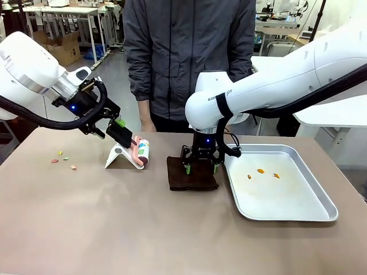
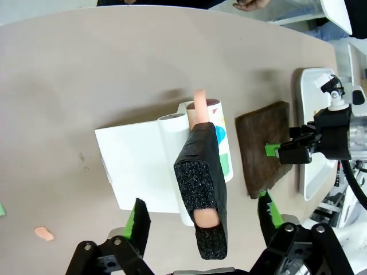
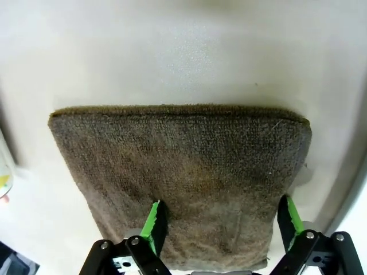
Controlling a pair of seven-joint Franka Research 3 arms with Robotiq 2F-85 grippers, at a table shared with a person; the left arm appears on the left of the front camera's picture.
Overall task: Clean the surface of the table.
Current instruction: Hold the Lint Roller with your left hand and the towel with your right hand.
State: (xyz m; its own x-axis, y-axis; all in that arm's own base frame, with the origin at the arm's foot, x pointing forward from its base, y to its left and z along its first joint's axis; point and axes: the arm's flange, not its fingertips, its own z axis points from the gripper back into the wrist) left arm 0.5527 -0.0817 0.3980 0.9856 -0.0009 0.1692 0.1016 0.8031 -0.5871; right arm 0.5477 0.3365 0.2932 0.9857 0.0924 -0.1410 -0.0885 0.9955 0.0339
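Brown cloth [image 1: 192, 177] sits under the open right end effector [image 1: 200, 168], roller [image 2: 200, 172] inside the open left end effector [image 2: 202, 213], crumbs [image 1: 73, 167] on the bench [image 1: 114, 229] unswept.

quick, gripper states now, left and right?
Left gripper: open, jaws either side of the lint roller handle, not clamped yet.
Right gripper: open, over the brown cloth.

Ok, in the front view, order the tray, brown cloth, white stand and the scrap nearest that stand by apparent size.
1. tray, clearly largest
2. brown cloth
3. white stand, less sure: it is tilted and partly hidden by the roller
4. scrap, smallest
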